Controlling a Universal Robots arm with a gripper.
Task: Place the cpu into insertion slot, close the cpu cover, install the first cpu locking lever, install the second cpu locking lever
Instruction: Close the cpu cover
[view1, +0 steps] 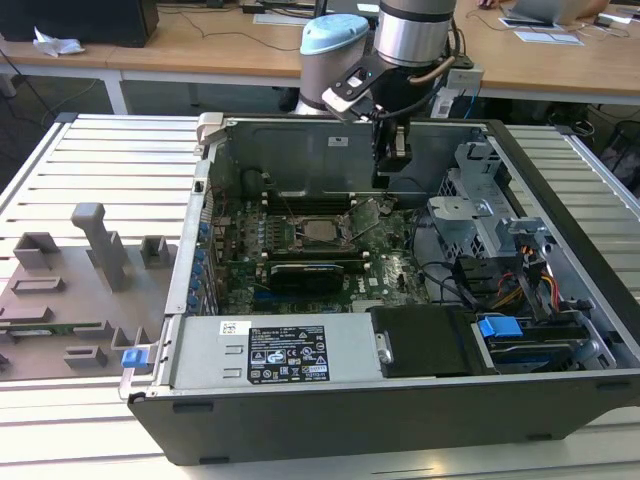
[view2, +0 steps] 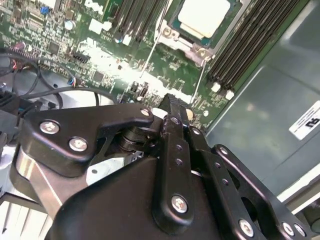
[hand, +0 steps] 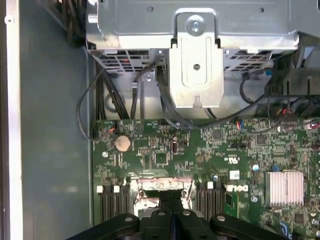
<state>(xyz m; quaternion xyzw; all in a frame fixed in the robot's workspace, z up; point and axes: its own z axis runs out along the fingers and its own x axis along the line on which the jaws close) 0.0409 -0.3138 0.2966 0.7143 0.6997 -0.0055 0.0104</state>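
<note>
Risk from the two wire locking levers (view2: 150, 50): thin, springy, standing clear of the socket frame and apparently unlatched. Could slip off a narrow fingertip under a sideways push, spring back, or scrape the motherboard (view2: 100, 60) and the memory slots (view2: 250, 45) just beside. Could also load the cpu cover (view2: 192, 47) unevenly if pressed down crooked, tilting the chip onto the contacts beneath. Little room for error near the loose black cables (hand: 100, 100) at the board's edge.

Gripper (view1: 392, 165) hanging above the board, off to the exterior view's right of the socket and close to the rear wall of the case (view1: 300, 150). Fingers (view2: 172, 130) pressed together on nothing, touching no part.

Cpu (view2: 202, 17) seated in the insertion slot (view1: 303, 240), near the middle of the board, between the banks of memory slots. Small, flat, square; pale silvery-beige top, plain and smooth, catching the light. Cover seemingly lying flat around it as a dark-silver frame, its centre cut out over the chip.
</note>
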